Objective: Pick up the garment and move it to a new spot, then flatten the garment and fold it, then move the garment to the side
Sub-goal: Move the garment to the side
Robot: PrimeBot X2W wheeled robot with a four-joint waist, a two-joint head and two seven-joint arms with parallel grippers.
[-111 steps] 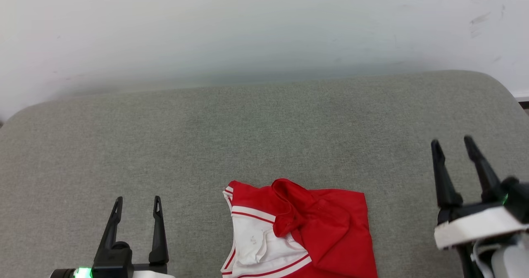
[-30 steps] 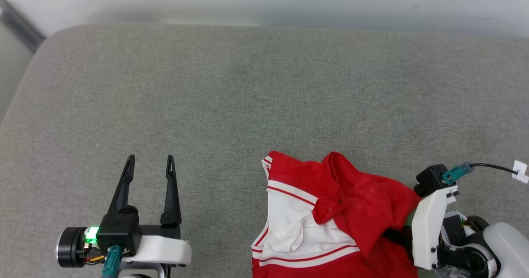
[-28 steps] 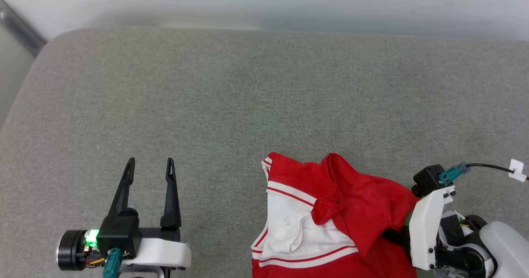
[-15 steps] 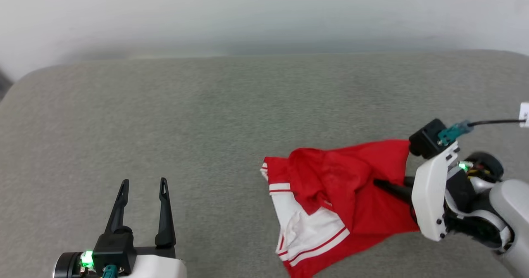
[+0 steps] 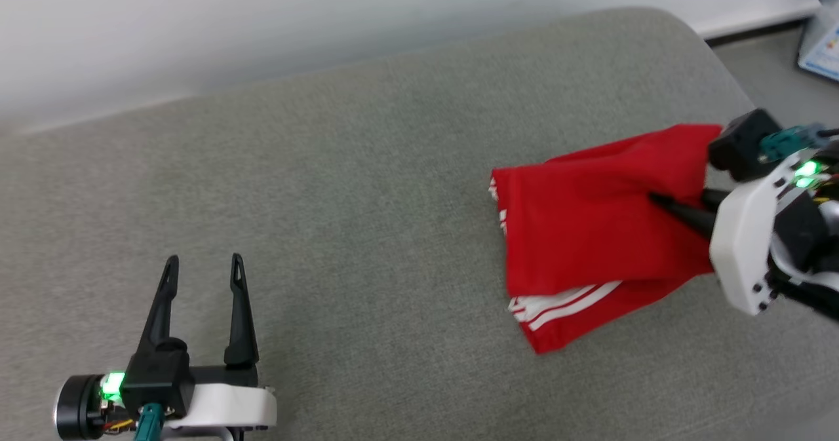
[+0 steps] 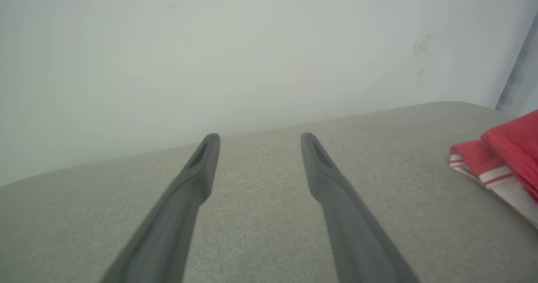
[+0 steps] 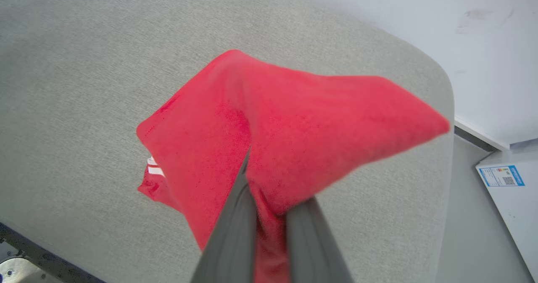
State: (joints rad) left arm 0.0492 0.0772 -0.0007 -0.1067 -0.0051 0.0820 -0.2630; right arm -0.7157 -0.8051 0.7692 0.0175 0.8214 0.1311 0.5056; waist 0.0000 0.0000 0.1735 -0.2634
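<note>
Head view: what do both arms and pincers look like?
Left pincer: long tapered black fingers with slotted tips, black base, green light, white wrist shell, teal connector. Right pincer: same dark fingers, white shell with screws, black block carrying a teal cable plug, green light.

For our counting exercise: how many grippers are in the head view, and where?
2. Left gripper, open, at lower left; right gripper at the right edge, shut on the garment.

I see wide bare cushion [image 5: 367, 185] ahead & R of L gripper [image 5: 204, 259], room to pass. The garment [image 5: 590, 231] sits far R nr cushion's edge, R gripper [image 5: 655, 198] clamped in it, blocking that side. Wall [image 5: 262, 28] bounds the back.
</note>
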